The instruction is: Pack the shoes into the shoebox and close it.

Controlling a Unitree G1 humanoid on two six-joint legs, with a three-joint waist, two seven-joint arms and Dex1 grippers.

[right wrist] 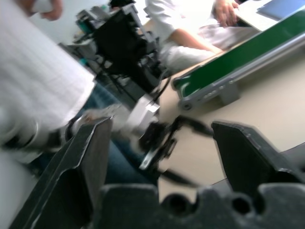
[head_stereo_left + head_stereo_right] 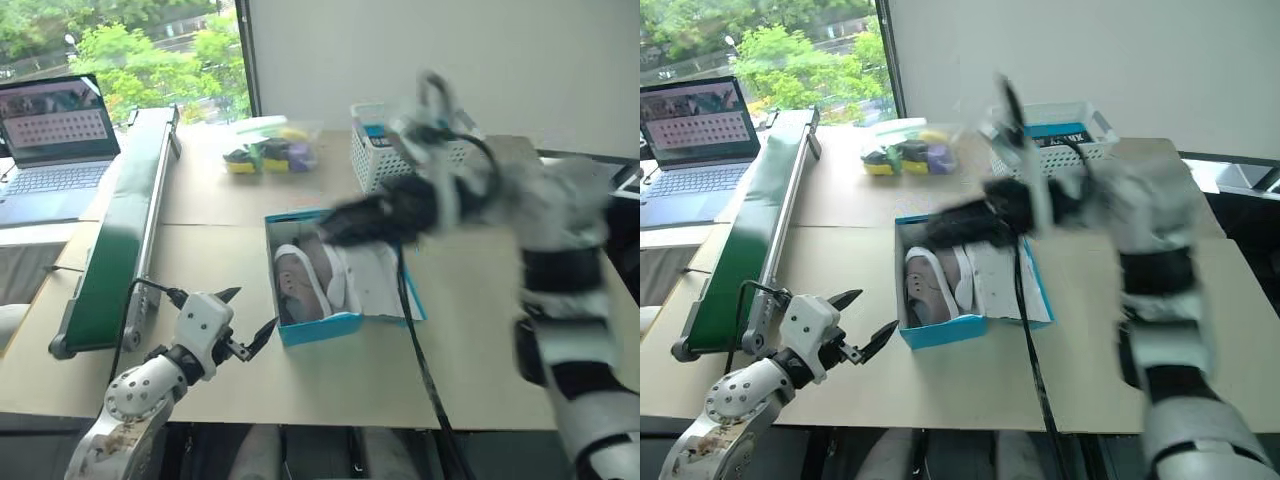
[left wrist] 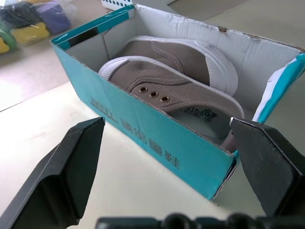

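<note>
In the left eye view, the blue shoebox [image 2: 340,285] is sitting open on the table [image 2: 470,350], the shoes [image 2: 305,280] lying inside; the left gripper [image 2: 250,318] is hovering spread just beside it, while the blurred right gripper [image 2: 345,225] is hanging above. In the left wrist view, grey-beige shoes [image 3: 176,81] with pale soles are resting side by side. In the right wrist view, its fingers [image 1: 81,167] are standing apart, gripping nothing.
</note>
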